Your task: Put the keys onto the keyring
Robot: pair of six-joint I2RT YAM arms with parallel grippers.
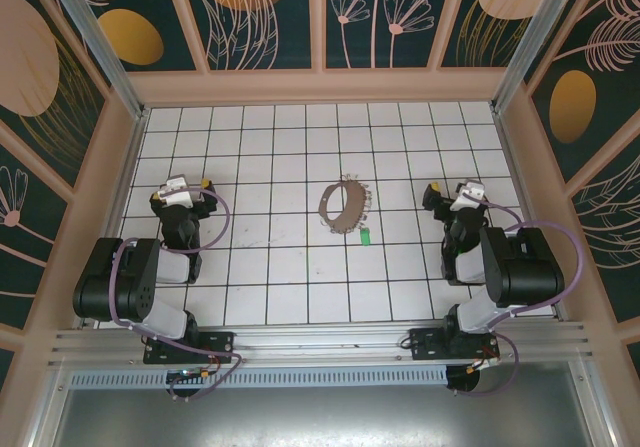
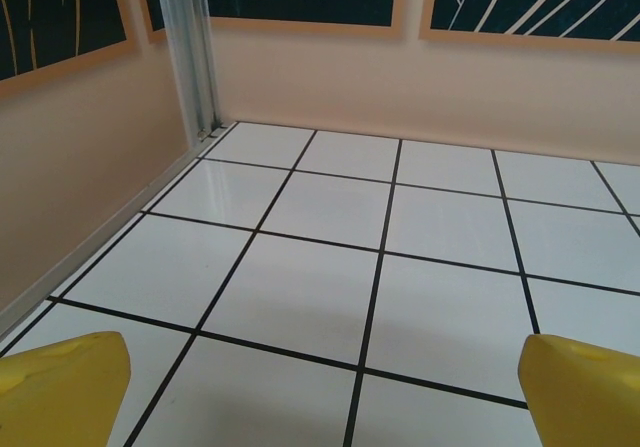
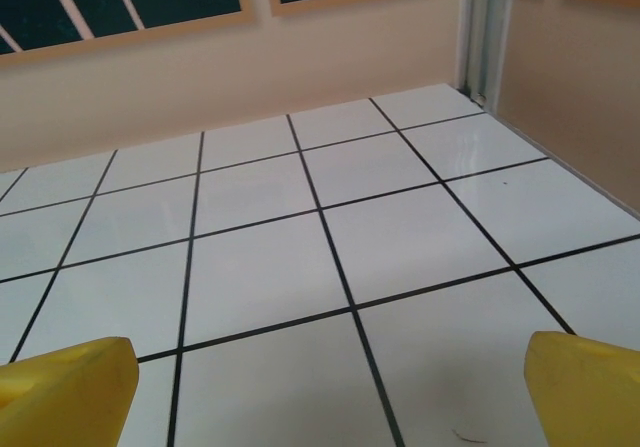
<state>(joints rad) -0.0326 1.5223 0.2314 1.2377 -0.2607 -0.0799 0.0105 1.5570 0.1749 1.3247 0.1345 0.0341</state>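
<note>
The keyring (image 1: 344,205), a brownish-grey band-like loop with small teeth along its edge, lies on the tiled floor near the middle of the top view. The keys (image 1: 365,234), tiny with a bright green tag, lie just below and right of it. My left gripper (image 1: 183,189) rests far to the left of both and stands open; its yellow fingertips (image 2: 62,387) frame bare tiles. My right gripper (image 1: 461,196) rests to the right of the keyring, open too, with yellow fingertips (image 3: 590,387) wide apart over bare floor.
Peach walls (image 1: 320,85) with dark patterned panels enclose the white tiled floor (image 1: 270,167). An aluminium post (image 2: 190,57) stands in the far left corner and another post (image 3: 483,27) in the far right corner. A metal rail (image 1: 320,345) runs along the near edge.
</note>
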